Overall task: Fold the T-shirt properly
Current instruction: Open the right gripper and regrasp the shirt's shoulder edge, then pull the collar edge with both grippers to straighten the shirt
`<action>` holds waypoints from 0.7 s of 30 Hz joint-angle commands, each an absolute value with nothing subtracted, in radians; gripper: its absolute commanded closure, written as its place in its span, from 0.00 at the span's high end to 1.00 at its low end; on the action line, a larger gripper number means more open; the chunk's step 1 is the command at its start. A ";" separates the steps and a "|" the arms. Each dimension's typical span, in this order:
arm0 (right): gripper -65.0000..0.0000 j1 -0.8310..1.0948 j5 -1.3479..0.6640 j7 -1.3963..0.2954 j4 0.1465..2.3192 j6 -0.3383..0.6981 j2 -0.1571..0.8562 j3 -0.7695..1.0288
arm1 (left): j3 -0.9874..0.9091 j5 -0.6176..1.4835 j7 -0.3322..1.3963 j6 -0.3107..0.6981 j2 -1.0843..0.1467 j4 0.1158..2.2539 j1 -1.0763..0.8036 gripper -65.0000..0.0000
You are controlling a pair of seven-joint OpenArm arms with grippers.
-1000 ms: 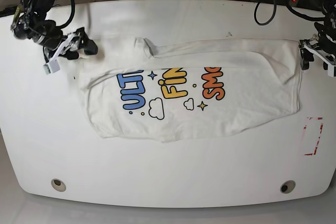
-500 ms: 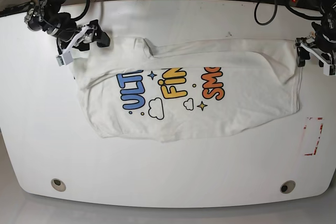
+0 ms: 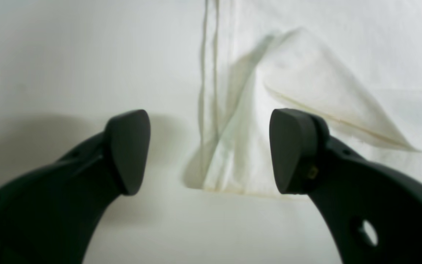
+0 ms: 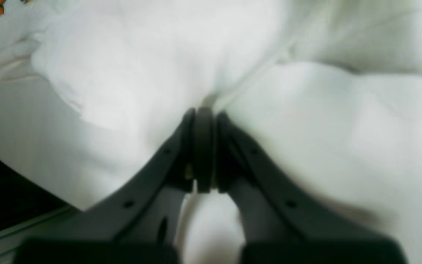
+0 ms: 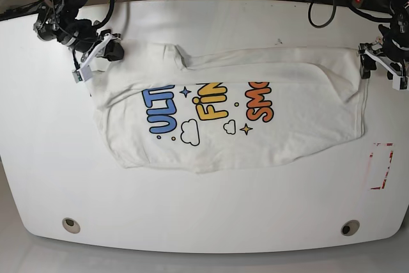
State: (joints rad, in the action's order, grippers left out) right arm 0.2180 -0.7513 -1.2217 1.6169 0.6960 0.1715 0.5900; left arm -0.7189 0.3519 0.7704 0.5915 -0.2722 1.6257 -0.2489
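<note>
The white T-shirt lies spread on the white table, print up, with blue, yellow and orange letters. Its upper part is folded over along the top. My right gripper is at the shirt's upper left corner. In the right wrist view its fingers are closed together with white cloth bunched at the tips. My left gripper is at the shirt's upper right edge. In the left wrist view it is open, well above the table, with a hemmed corner of the shirt below the jaws.
A red-outlined rectangle is marked on the table near the right edge. Two round holes sit near the front edge. Cables hang behind the table's far edge.
The right gripper has moved right onto the shirt's upper left corner and closed there. The left gripper has shifted slightly up and left toward the shirt's right edge.
</note>
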 commanded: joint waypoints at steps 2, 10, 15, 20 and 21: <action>0.00 0.216 -0.822 -1.208 1.695 0.698 0.202 0.598 | -0.723 0.364 0.754 0.590 -0.291 1.641 -0.243 0.73; 0.00 0.143 -0.855 -1.208 1.732 0.698 0.248 0.595 | -0.725 0.363 0.754 0.590 -0.292 1.641 -0.245 0.73; 0.00 0.042 -0.845 -1.214 1.661 0.698 0.274 0.593 | -0.722 0.363 0.754 0.590 -0.292 1.646 -0.257 0.73; 0.00 -0.068 -0.789 -1.224 1.527 0.698 0.297 0.547 | -0.722 0.363 0.754 0.590 -0.292 1.646 -0.257 0.73; 0.00 -0.085 -0.777 -1.224 1.509 0.698 0.300 0.532 | -0.723 0.363 0.754 0.590 -0.292 1.646 -0.257 0.73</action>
State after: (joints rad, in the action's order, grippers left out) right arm -0.0353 -0.7639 -1.2427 1.5223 0.6956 0.2813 0.5514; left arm -0.7170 0.3515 0.7723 0.5915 -0.2722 1.6260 -0.2626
